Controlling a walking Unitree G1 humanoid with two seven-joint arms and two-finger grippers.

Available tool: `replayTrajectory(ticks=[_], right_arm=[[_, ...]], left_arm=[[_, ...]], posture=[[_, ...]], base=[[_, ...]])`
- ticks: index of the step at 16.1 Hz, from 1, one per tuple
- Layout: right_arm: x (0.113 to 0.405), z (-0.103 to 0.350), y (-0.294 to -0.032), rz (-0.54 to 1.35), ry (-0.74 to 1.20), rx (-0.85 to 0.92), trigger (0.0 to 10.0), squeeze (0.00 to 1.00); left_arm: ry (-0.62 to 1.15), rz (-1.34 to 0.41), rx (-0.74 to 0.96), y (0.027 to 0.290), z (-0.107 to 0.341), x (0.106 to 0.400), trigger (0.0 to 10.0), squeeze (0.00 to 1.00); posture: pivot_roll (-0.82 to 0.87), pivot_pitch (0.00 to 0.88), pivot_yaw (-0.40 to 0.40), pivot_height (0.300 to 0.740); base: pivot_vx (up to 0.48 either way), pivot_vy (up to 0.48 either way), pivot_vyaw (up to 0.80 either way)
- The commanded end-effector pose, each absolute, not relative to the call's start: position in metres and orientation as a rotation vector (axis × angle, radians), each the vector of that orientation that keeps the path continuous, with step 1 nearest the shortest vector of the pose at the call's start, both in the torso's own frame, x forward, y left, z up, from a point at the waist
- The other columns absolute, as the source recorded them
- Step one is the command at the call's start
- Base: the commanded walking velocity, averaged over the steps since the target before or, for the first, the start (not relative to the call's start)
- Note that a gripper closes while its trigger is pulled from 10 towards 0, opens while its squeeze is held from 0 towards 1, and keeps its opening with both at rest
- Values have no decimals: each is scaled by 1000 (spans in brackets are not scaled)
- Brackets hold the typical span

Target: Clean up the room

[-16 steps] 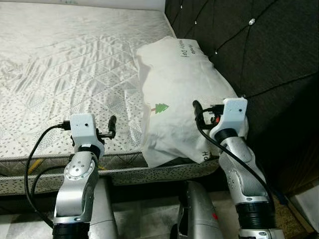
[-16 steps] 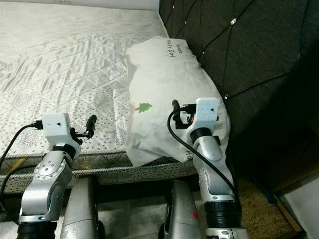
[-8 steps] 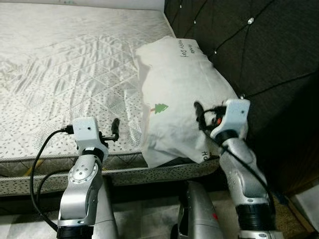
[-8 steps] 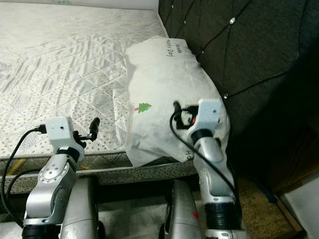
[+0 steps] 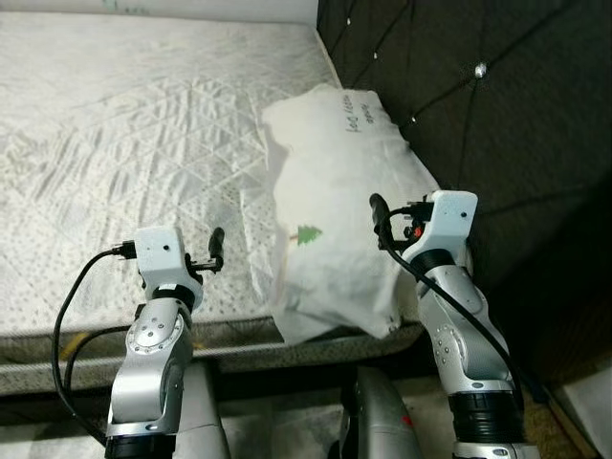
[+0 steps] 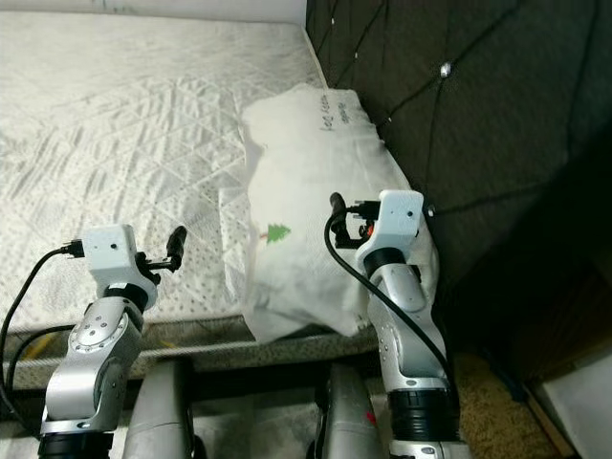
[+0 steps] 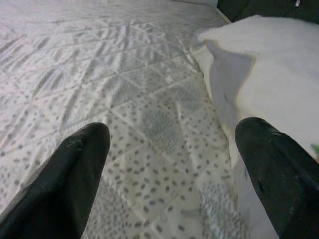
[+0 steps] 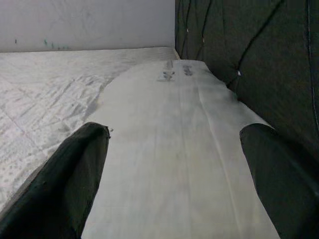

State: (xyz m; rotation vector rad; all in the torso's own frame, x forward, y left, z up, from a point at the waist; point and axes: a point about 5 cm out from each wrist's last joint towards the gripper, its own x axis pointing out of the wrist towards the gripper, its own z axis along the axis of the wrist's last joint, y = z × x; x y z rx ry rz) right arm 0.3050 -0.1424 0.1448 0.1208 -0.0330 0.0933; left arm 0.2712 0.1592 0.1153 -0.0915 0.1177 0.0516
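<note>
A white pillow (image 5: 335, 201) with a small green tree print and handwriting lies at the right end of the quilted mattress (image 5: 124, 143), against the dark headboard. My right gripper (image 5: 380, 212) hovers over the pillow's near end, open with nothing between its fingers; the right wrist view looks along the pillow (image 8: 179, 149) between the spread fingers (image 8: 65, 184). My left gripper (image 5: 216, 244) is held above the mattress's front edge, left of the pillow, also open and empty. In the left wrist view the pillow (image 7: 269, 69) lies to the right on the dotted mattress (image 7: 124, 99).
A dark tufted headboard (image 5: 478, 105) stands along the right side of the bed. The mattress's front edge (image 5: 86, 335) runs just ahead of my arms. A white wall (image 8: 84, 22) rises behind the bed. Pale floor (image 5: 583, 392) shows at the lower right.
The whole picture has shifted a little, so the camera moved. The left arm rose slightly. Both grippers stay open, and the pillow lies where it was.
</note>
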Motion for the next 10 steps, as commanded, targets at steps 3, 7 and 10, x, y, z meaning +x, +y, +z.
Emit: replayTrajectory(ticks=[3,7,10], right_arm=[[309,145,-146,69,-38,128,10000,0],[312,151,-147,41,-66,132,10000,0],[312,148,-145,40,-59,132,10000,0]], left_arm=[[97,27,-85,158,121,275,10000,0],[80,26,-75,159,124,288,10000,0],[78,30,-61,161,126,291,10000,0]], posture=[[8,0,-68,667],[-3,0,-59,711],[20,0,-69,740]], base=[[0,0,0],[0,0,0],[0,0,0]])
